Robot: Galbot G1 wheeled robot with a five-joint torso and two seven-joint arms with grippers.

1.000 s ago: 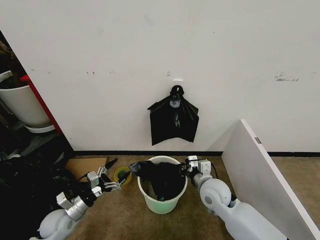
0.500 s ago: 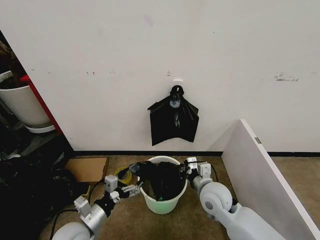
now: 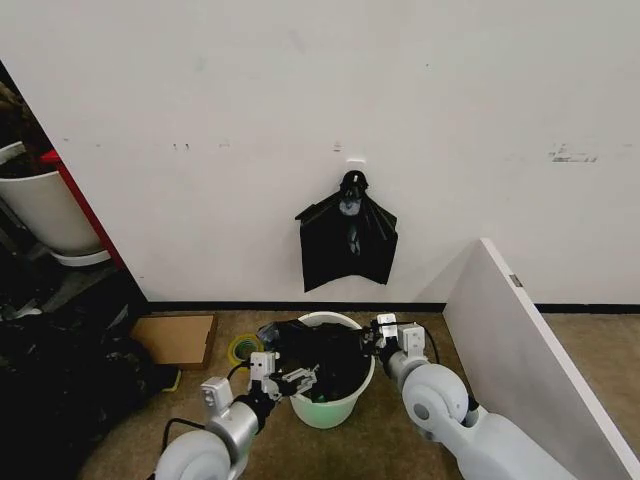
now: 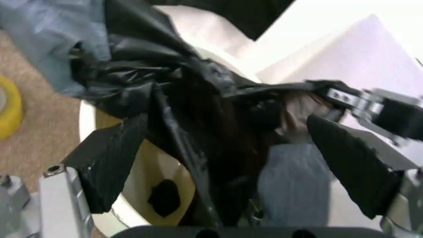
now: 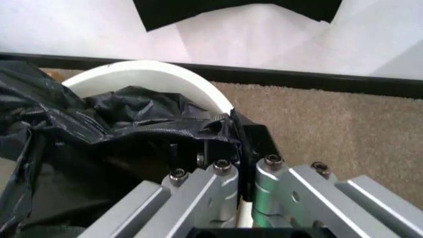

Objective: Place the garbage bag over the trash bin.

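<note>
Left gripper (image 3: 290,378) has swung in to the trash bin (image 3: 325,408), jaws spread.
Right gripper (image 5: 228,136) pinches the garbage bag (image 3: 320,350); a careless tug could tip the bin.

A bare utility corner: scuffed white wall (image 3: 450,90) with black baseboard (image 3: 290,306), brown carpet floor (image 3: 380,440), spare black bags (image 3: 348,245) on a wall hook, flattened cardboard (image 3: 175,338), a leaning white board (image 3: 520,350).
</note>
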